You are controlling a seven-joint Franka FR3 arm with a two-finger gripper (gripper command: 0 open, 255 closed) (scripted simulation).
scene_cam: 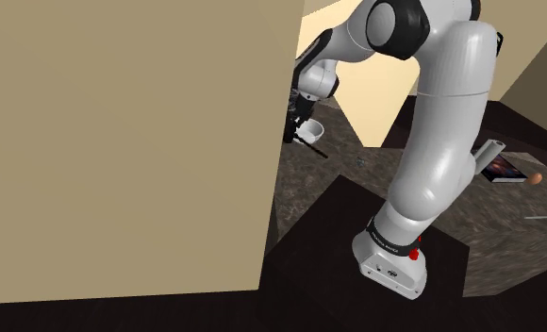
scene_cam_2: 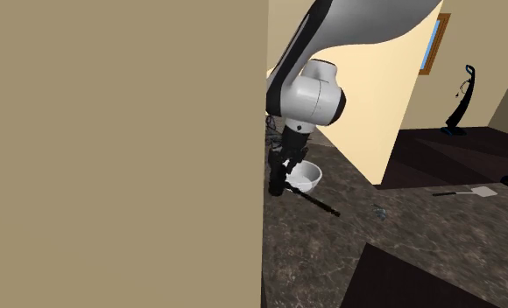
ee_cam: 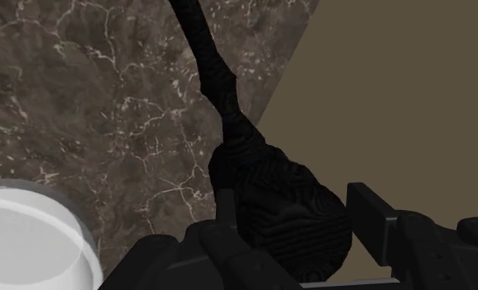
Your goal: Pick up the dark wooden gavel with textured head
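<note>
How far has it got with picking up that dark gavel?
Reaching looks done: the gripper is down at the marble counter beside the white bowl. In hand: its fingers seem to clasp the gavel by its head. Left: lifting it; the handle slants toward the counter, and I cannot tell whether it has left it.

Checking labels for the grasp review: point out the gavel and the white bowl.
gavel point(ee_cam: 287, 218): wrist view, on its dark ridged head.
white bowl point(scene_cam_2: 306, 178): second exterior view, on its inside.
</note>
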